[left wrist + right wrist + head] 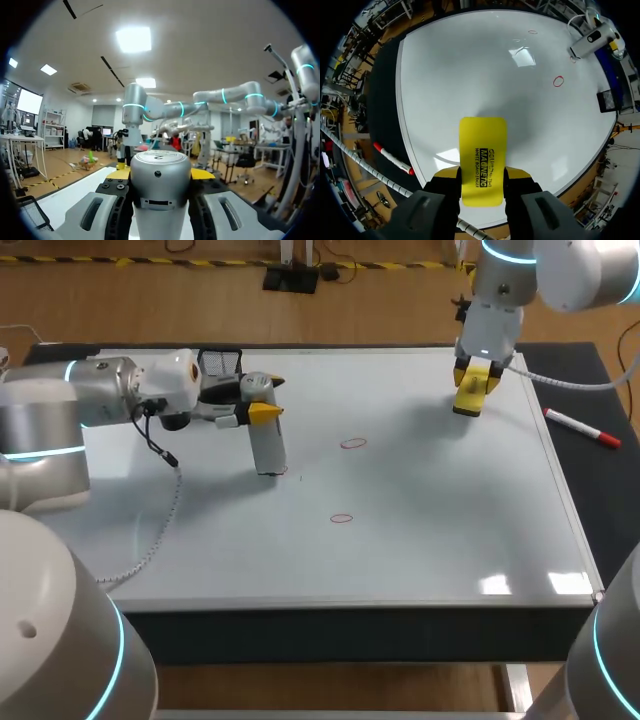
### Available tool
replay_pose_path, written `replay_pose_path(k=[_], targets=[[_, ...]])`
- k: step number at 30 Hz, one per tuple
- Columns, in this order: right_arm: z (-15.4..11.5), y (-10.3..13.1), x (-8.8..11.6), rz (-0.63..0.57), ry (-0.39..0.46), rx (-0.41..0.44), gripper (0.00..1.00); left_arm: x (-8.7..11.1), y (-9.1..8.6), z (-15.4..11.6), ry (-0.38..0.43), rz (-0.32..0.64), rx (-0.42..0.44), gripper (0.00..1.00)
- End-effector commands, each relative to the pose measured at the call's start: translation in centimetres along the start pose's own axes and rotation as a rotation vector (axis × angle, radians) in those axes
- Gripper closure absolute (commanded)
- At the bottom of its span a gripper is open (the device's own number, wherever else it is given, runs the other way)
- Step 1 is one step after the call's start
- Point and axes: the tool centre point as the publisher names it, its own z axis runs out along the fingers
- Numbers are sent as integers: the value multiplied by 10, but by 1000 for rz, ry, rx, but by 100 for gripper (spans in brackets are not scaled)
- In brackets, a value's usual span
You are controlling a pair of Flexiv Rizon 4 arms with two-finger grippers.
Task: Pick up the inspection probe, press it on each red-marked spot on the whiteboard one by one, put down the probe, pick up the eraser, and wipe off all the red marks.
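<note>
Fingers [265, 413] of the left gripper [262, 398] clamp the silver cylindrical probe [268, 448] from both sides, left of centre in the head view, its lower end on the white whiteboard [430, 550]. A red oval mark [353, 443] lies to its right (a second red oval [341, 518] sits lower). At upper right, the right gripper [478, 375] pinches the yellow rectangular eraser [472, 398] over the board's corner.

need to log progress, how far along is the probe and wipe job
Done: both tools are picked up. In hand: the left gripper holds the probe upright, tip on the whiteboard; the right gripper holds the eraser above the board. Left: putting down the probe and wiping, since red marks remain.
</note>
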Motion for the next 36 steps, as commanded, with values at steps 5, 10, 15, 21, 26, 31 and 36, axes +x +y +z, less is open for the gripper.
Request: replay_pose_path(k=[5, 10, 15, 21, 26, 31, 36], targets=[[-1, 0, 1, -2, 3, 2, 100, -9, 8, 1, 7, -7, 5, 100], [-1, 0, 1, -2, 3, 2, 100, -10, 10, 2, 8, -15, 1, 100], [-1, 0, 1, -2, 3, 2, 100, -10, 12, 1, 6, -19, 1, 100], [-1, 0, 1, -2, 3, 2, 100, -10, 15, 2, 10, -19, -16, 100], [-1, 0, 1, -2, 3, 2, 100, -12, 16, 2, 12, -17, -12, 100], [-1, 0, 1, -2, 3, 2, 100, -12, 16, 2, 10, -21, -14, 100], [-1, 0, 1, -2, 3, 2, 100, -11, 18, 2, 5, -21, -11, 100]])
